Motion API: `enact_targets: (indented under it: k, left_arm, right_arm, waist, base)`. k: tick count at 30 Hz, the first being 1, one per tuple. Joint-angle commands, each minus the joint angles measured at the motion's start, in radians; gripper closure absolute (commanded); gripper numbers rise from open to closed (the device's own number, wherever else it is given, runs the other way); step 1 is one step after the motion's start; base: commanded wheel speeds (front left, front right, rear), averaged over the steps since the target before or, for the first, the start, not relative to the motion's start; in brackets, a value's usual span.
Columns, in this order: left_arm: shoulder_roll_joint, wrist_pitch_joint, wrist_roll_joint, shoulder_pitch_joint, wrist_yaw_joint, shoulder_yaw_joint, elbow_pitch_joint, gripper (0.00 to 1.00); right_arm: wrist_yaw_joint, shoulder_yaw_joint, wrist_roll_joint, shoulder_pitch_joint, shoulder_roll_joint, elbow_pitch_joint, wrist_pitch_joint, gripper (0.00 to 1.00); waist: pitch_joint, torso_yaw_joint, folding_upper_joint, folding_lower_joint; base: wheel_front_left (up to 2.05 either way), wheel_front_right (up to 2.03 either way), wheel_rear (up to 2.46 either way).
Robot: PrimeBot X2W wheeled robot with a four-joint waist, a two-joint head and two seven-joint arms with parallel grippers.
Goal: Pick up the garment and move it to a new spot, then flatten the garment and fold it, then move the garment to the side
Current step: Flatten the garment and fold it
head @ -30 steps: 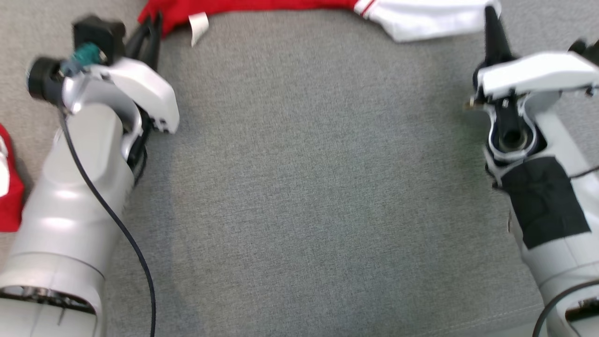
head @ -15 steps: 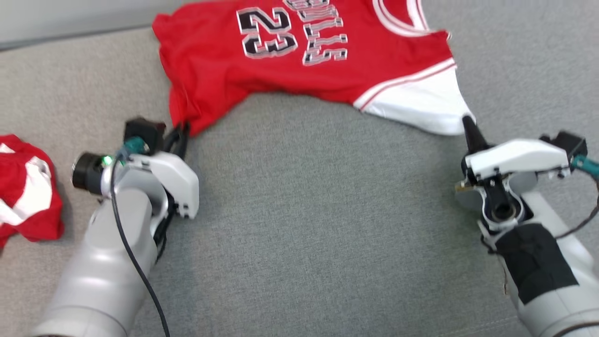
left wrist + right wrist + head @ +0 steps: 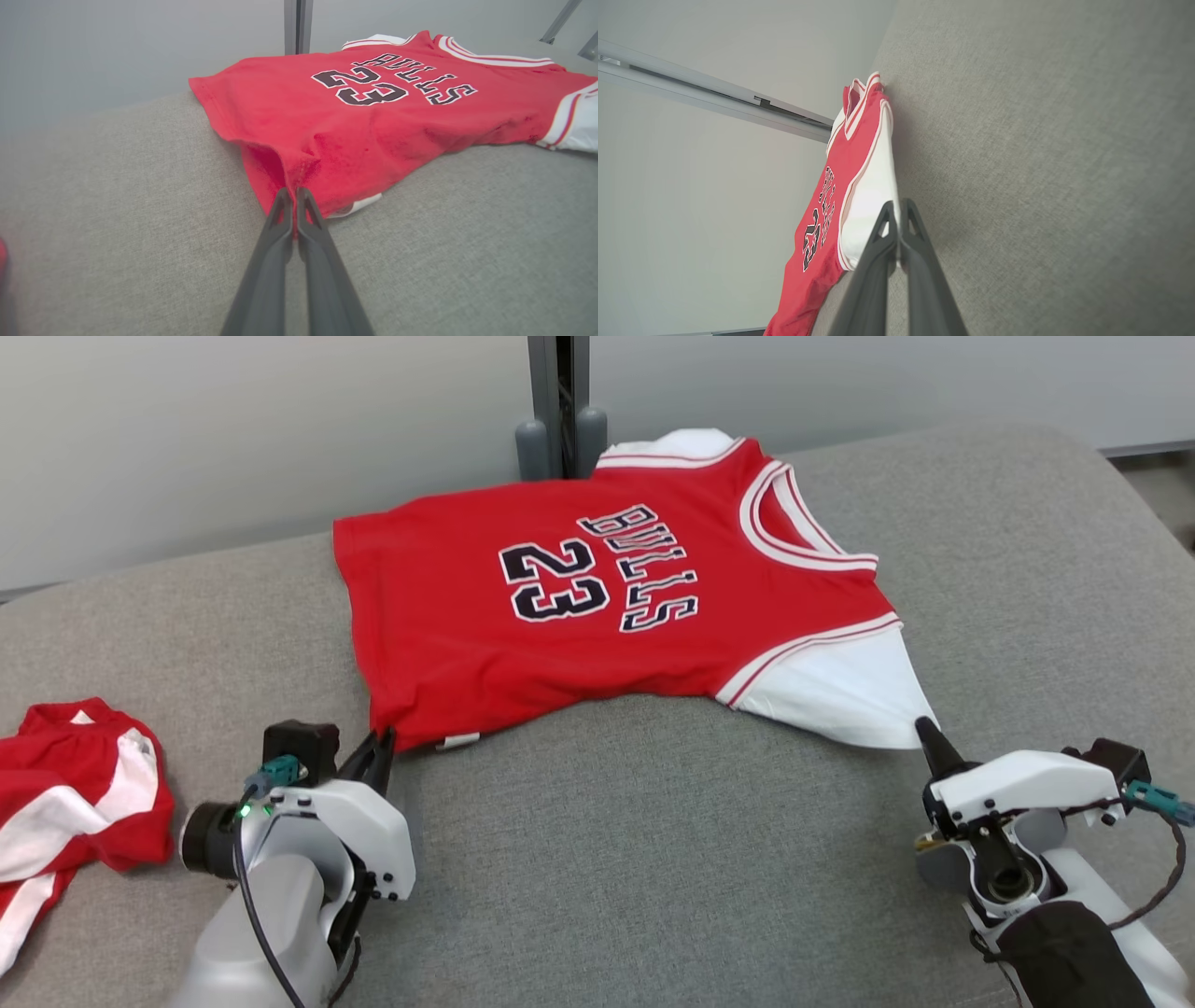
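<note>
Red-and-white basketball jersey (image 3: 560, 644), spread on grey upholstered cushion (image 3: 653, 849): head view newly raised, left gripper (image 3: 381, 739) and right gripper (image 3: 920, 723) jaws still pinching near corners, flattening stage.

garment (image 3: 373, 116) cropped right, red cloth (image 3: 65, 812) cropped left

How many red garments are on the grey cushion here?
2. A red Bulls 23 jersey lies spread across the middle of the grey cushion; a crumpled red-and-white garment sits at its left edge. Others may lie out of frame.
</note>
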Motion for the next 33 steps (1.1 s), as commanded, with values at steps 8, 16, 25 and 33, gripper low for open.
enact_targets:
  k: [8, 16, 25, 33]
  left_arm:
    - [-0.022, -0.003, -0.101, 0.096, -0.011, -0.003, -0.071, 1.00]
    - [0.005, -0.002, -0.202, 0.175, -0.011, -0.064, -0.163, 1.00]
    - [0.065, -0.002, -0.160, 0.261, 0.009, -0.107, -0.220, 1.00]
    - [0.079, -0.002, -0.087, 0.319, 0.046, -0.103, -0.287, 1.00]
  right_arm:
    - [0.000, 0.012, 0.009, 0.073, -0.040, -0.022, 0.002, 1.00]
    - [0.000, 0.042, -0.009, 0.118, -0.057, -0.063, -0.011, 1.00]
    - [0.000, 0.040, 0.024, 0.171, -0.078, -0.107, 0.016, 1.00]
    - [0.000, 0.031, 0.075, 0.228, -0.092, -0.162, 0.091, 1.00]
  waist:
    - [-0.046, 0.009, -0.0001, 0.0000]
    - [-0.058, 0.026, -0.0001, 0.0000]
    - [-0.080, 0.031, -0.0001, 0.0000]
    - [-0.091, 0.035, -0.0001, 0.0000]
  base:
    - [0.00, 0.00, 0.00]
    - [0.00, 0.00, 0.00]
    - [0.00, 0.00, 0.00]
    - [0.00, 0.00, 0.00]
